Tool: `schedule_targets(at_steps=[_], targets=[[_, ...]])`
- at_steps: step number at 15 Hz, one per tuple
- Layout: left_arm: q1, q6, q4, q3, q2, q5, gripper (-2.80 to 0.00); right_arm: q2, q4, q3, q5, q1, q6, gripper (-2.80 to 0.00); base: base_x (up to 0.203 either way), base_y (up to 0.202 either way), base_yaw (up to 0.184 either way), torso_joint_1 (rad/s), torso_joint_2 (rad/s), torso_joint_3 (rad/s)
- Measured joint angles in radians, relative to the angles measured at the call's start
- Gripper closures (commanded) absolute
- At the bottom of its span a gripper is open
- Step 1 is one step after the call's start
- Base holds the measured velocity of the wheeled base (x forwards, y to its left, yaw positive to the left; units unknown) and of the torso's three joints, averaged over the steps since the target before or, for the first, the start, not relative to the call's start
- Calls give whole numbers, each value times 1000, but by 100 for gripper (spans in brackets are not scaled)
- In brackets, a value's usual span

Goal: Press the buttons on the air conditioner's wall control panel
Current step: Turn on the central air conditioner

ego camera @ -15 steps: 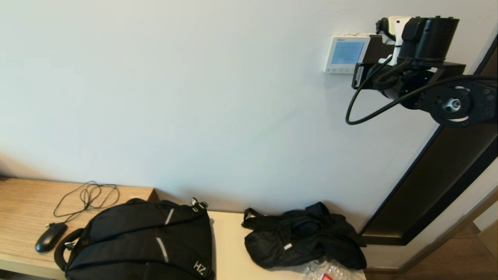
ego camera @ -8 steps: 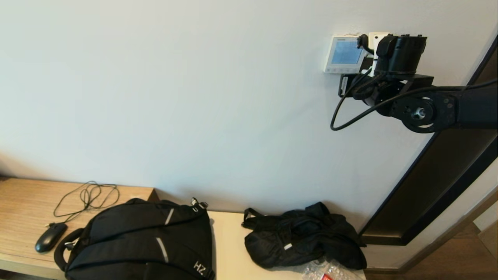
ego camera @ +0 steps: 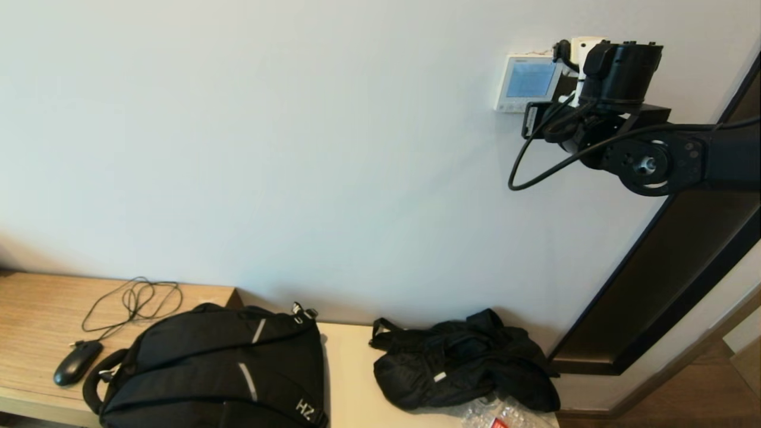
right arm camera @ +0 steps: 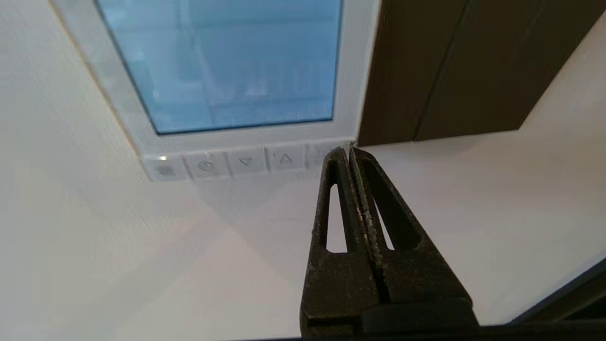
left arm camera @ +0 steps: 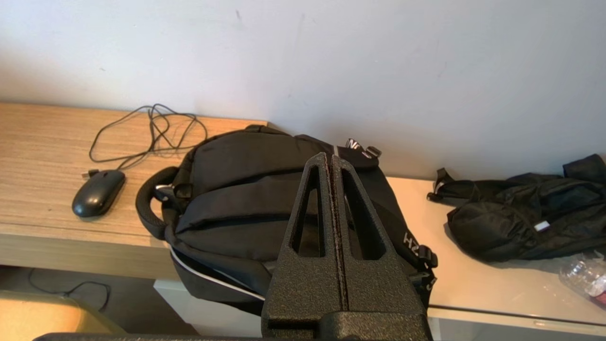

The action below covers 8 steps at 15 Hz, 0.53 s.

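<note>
The small square white plastic control panel with a pale blue screen [ego camera: 527,83] hangs high on the wall, where the head view hides the right end effector [right arm camera: 349,150] behind its arm. The right wrist view shows its fingers pressed together, empty, tips at the end of the grey buttons [right arm camera: 245,162]. The left end effector [left arm camera: 330,158], likewise closed and empty, hovers over the black backpack [left arm camera: 246,203] on the counter [left arm camera: 42,142].

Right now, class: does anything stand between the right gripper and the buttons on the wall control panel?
Nothing visible does. The shut right gripper has its tips at the buttons, at the row's end beside the black plate, on the control panel.
</note>
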Motion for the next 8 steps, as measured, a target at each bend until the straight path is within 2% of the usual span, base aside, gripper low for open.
schedule_targets(at_steps=[8], targets=[[0, 1, 0, 0, 0, 0, 0, 26, -2, -26, 0, -4, -7, 0, 0, 0, 0, 0, 0, 0]])
